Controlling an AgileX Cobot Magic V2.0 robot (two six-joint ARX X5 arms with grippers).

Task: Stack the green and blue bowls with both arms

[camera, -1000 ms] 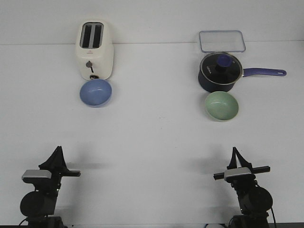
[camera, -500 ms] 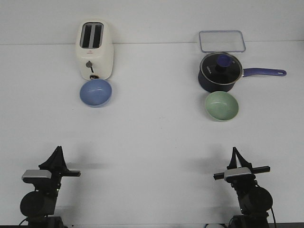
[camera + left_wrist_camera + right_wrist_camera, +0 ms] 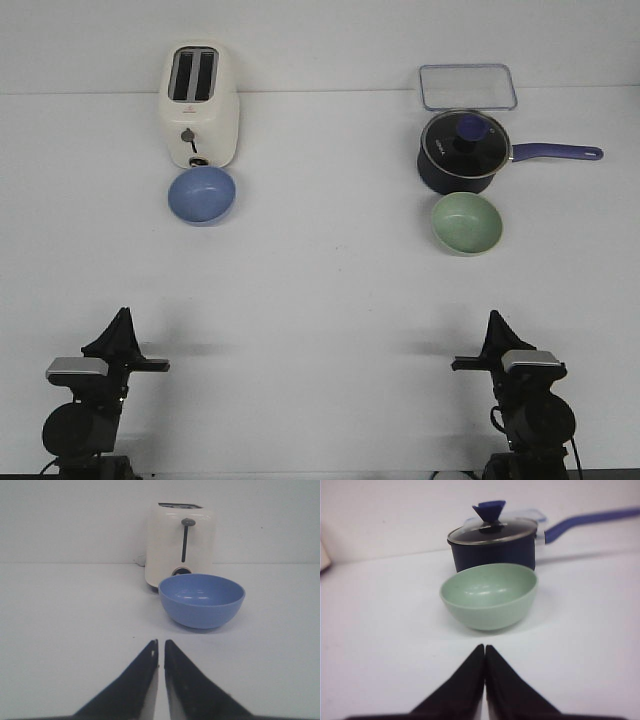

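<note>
The periwinkle blue bowl [image 3: 201, 194] stands upright on the white table just in front of the toaster; it also shows in the left wrist view [image 3: 202, 600]. The pale green bowl [image 3: 467, 222] stands upright in front of the navy saucepan; it also shows in the right wrist view [image 3: 489, 595]. My left gripper [image 3: 122, 318] is shut and empty near the table's front edge, far short of the blue bowl, as the left wrist view [image 3: 160, 642] shows. My right gripper [image 3: 494, 320] is shut and empty, well short of the green bowl, as the right wrist view [image 3: 484, 647] shows.
A cream toaster [image 3: 198, 104] stands at the back left. A dark navy saucepan [image 3: 462, 152] with a glass lid and purple handle stands at the back right, its handle pointing right. A clear rectangular container [image 3: 467, 86] lies behind the saucepan.
My right wrist has rolled: its grey plate now lies to the right of the fingers and the view is tilted. The bowls and my left arm have not moved.
</note>
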